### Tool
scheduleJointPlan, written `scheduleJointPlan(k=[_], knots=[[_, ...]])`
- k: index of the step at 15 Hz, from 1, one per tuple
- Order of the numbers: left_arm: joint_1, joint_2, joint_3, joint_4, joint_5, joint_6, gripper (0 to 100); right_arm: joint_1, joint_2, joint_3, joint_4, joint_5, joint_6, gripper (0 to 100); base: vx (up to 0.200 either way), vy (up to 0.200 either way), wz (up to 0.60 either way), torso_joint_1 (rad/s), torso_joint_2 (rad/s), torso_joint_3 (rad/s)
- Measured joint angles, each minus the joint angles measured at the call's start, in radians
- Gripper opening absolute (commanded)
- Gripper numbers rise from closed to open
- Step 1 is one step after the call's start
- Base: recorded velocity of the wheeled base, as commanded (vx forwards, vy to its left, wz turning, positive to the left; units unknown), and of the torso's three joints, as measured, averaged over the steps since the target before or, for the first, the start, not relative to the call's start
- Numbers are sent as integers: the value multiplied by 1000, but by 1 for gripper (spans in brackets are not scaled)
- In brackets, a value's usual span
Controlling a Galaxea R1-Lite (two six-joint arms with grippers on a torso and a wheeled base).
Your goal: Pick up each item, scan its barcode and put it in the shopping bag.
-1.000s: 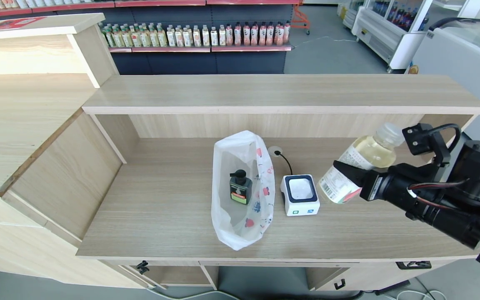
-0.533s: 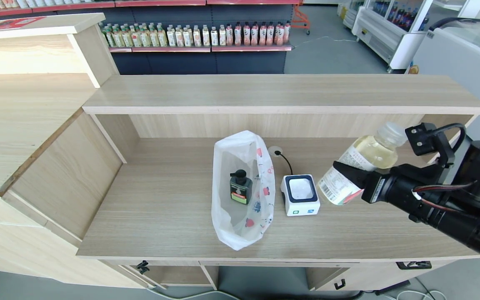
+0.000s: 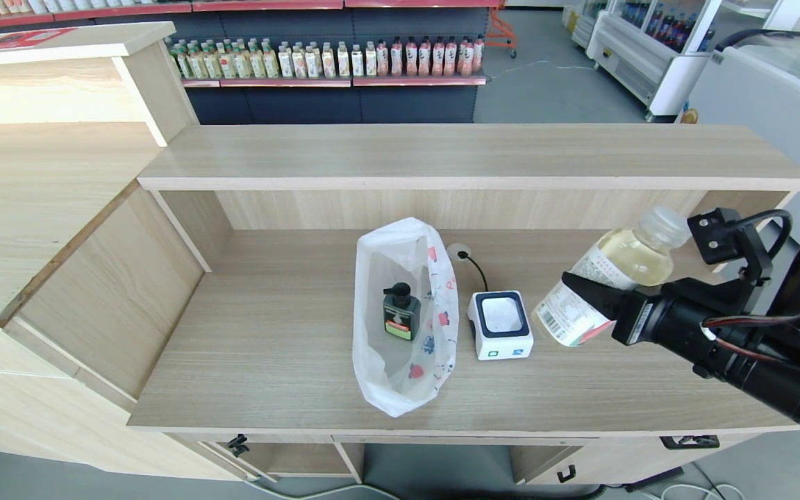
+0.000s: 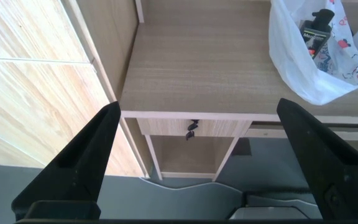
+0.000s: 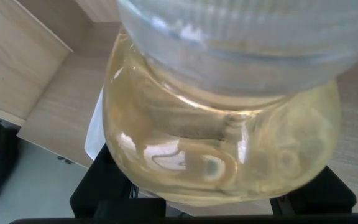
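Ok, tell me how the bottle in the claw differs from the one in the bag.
The clear bottle holds pale yellow liquid under a clear cap; the pump bottle is dark with a black pump. The clear bottle looks bigger than the pump bottle. The clear bottle hangs tilted in the right claw above the counter; the pump bottle sits inside the bag. Both carry labels.

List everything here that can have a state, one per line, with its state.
shopping bag: open, on the counter.
pump bottle: inside the shopping bag, pump head on.
drink bottle: capped, tilted, held off the counter.
scanner: window facing up, cable attached.
right gripper: shut on the drink bottle.
left gripper: open, empty.
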Motion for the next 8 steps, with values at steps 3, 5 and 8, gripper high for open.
scheduleJointPlan(k=[3,5,8], knots=[[1,0,0,0,0,-1,100,1,-3,10,0,3,1,0,0,200,0,-1,-7,1],[0,0,0,0,0,2,100,1,6,10,4,1,2,0,0,0,0,0,0,0],[0,0,0,0,0,1,100,0,30,4,-2,15,0,0,0,0,0,0,0,0]])
